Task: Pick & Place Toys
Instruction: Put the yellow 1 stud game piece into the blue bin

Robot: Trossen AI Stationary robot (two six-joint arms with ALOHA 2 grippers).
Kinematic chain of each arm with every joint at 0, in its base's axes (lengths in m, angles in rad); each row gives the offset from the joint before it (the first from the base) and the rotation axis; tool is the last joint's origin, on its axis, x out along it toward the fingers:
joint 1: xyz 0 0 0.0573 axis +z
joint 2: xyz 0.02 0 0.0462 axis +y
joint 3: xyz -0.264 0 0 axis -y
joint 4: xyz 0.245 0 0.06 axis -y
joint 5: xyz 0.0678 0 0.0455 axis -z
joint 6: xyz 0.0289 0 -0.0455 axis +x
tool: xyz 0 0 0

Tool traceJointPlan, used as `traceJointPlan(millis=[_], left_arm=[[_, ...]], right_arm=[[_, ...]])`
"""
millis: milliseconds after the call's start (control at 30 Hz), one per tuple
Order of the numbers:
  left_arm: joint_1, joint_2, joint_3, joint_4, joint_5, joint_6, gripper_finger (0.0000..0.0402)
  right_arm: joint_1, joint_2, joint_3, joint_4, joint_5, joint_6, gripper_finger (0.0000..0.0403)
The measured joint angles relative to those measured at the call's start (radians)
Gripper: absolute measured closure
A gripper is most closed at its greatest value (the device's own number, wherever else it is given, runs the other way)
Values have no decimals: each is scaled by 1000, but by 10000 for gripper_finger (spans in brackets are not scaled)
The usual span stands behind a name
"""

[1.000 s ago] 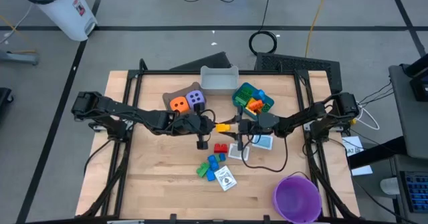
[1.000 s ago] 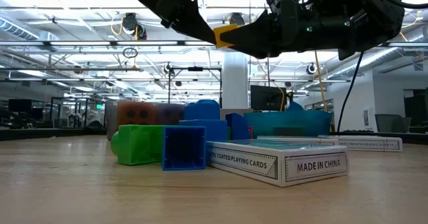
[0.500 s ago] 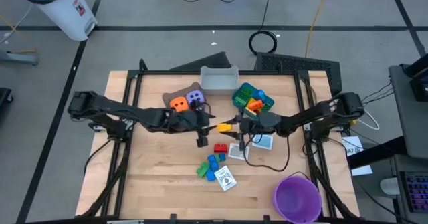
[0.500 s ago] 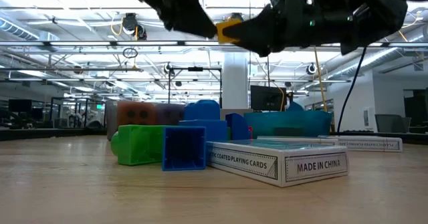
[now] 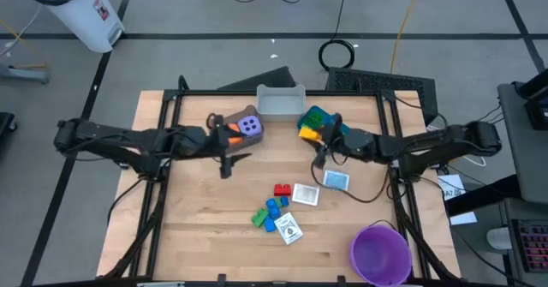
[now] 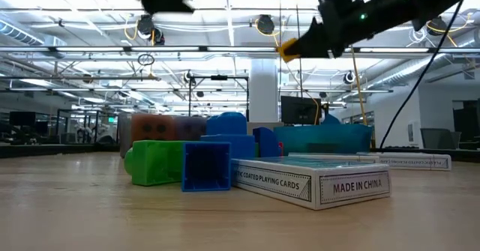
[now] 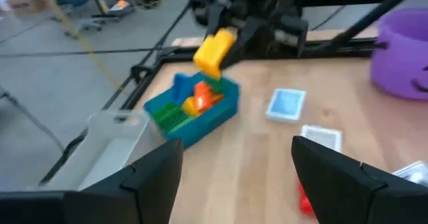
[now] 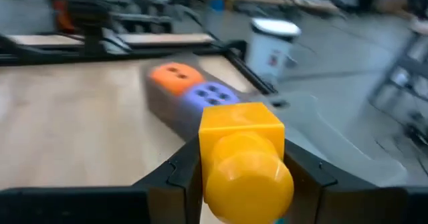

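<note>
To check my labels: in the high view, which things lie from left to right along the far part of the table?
Orange die → purple die → grey bin → yellow brick in the right hand → blue bin.

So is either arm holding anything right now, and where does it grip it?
Yes. The right gripper holds a yellow brick, its jaws pressing the brick's two opposite sides, above the blue bin. The left gripper is open and holds nothing.

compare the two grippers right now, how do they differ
The right gripper is shut on the yellow brick and sits over the blue bin. The left gripper is open, holds nothing, and sits near the purple die. Both are raised above the table.
</note>
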Motion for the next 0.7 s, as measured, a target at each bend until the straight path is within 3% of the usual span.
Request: traceJointPlan(millis=[267,333,400,533,700], left_arm=[[103,-177,-343,333,-5,-81,123],[112,-194,-396,392,12,-87,122],[117,-199,-428,427,15,-104,119],[120,-198,-449,446,15,-114,115],[120,-194,-450,445,19,-115,118]], right_arm=[[-205,91,-6,-103,-14,85,272],[-248,140,-16,-57,-77,105,272],[-279,192,-28,-6,-117,114,272],[-303,281,-33,59,-81,108,272],[-314,348,-33,100,-113,116,267]])
